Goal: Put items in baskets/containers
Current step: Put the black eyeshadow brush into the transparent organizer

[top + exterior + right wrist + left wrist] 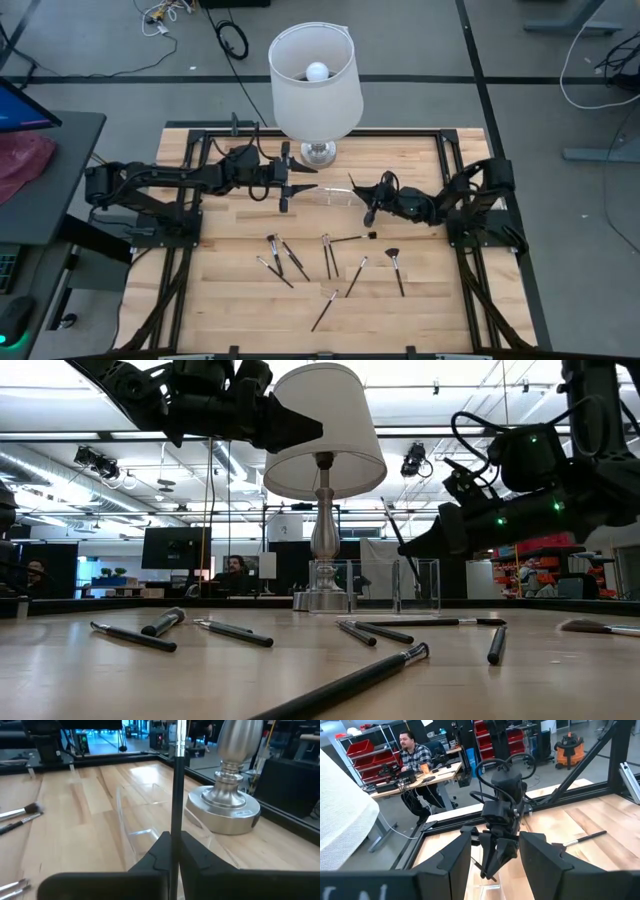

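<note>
Several thin makeup brushes (330, 262) lie flat on the wooden table's near half, one fan-shaped (394, 256); they also show in the low view (380, 632). The clear plastic box (330, 195) (150, 820) stands by the lamp's base. My right gripper (368, 207) (174, 839) hovers just right of the box, shut on one dark brush (175, 795). My left gripper (298, 186) (495, 837) is open, raised left of the box and facing the right gripper. My right gripper pinches the dark brush's handle (173, 831) between its two fingers, partway along its length. The brush (393, 525) sticks out past the fingertips, slanting up toward the lamp. It is lifted clear, above the box's right end.
A lamp with a white shade (315, 70) and metal base (320, 152) (226, 807) stands at the table's far middle, close behind the box. A black frame rail (450, 160) rings the table. A person (415, 755) sits at a desk beyond the table.
</note>
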You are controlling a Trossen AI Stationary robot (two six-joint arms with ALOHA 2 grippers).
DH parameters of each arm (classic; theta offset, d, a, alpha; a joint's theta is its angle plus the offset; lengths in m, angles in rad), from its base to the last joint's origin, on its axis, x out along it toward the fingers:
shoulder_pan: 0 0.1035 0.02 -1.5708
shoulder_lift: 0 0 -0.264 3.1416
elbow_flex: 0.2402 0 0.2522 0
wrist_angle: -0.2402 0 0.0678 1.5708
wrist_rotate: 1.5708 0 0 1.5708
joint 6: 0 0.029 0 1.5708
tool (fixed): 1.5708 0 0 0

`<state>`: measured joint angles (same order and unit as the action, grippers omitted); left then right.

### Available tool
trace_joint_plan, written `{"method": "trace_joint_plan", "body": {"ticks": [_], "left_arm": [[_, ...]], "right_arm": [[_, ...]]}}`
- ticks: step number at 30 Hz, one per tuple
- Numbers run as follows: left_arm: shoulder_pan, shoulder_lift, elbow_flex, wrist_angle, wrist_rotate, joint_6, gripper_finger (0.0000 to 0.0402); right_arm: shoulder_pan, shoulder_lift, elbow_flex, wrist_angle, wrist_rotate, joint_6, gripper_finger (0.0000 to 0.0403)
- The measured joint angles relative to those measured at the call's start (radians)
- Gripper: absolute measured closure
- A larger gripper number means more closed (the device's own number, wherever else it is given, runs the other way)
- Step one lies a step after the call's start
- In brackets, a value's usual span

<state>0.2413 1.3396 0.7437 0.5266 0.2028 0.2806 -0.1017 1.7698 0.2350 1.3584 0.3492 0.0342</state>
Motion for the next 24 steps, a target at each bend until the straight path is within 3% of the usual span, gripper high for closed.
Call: {"method": "trace_joint_plan", "body": {"ticks": [17, 24], "left_arm": [[0.0, 0.0, 0.0, 0.0, 0.0, 0.0, 0.023], [-0.004, -0.022, 0.0, -0.076, 0.0, -0.025, 0.023]], "right_arm": [[0.0, 0.014, 0.016, 0.007, 0.0, -0.017, 0.03], [0.02, -0.026, 0.016, 0.085, 0.004, -0.119, 0.027]]}}
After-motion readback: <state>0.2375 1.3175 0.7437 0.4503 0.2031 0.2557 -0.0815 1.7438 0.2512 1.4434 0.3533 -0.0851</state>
